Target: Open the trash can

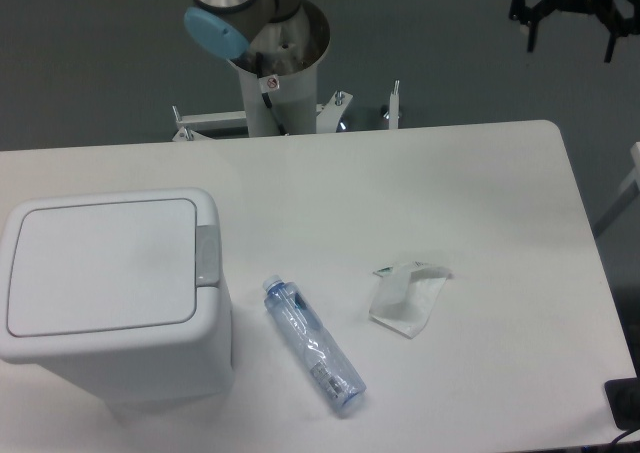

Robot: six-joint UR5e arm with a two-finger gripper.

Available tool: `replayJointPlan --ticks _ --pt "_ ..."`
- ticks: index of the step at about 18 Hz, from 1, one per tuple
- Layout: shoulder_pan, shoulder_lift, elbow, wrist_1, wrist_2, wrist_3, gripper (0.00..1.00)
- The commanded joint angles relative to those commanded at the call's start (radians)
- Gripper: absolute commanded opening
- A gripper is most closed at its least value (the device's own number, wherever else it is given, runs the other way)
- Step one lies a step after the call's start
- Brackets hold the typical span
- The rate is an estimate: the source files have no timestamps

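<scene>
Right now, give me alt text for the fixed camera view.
A white trash can, lid shut, sits at the white table's left edge. Beside it lie a clear plastic bottle and a crumpled wrapper; the tool hangs open, top right.

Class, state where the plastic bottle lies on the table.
The plastic bottle lies flat near the front edge of the table, between the trash can on the left and a crumpled wrapper.

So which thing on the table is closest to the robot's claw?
The crumpled clear wrapper. The gripper hangs open at the top right corner, past the table, and the wrapper lies nearer that corner than the bottle or the trash can.
</scene>
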Motion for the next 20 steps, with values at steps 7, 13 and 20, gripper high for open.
replayJointPlan --ticks 7,13,20 --pt "-0.106 -0.054 0.021 0.086 -0.008 -0.211 1.00" --pt "-0.277 -0.153 0.124 0.144 -0.008 -0.671 1.00" --pt "-0.415 -0.178 0.215 0.149 -0.129 -1.029 1.00"
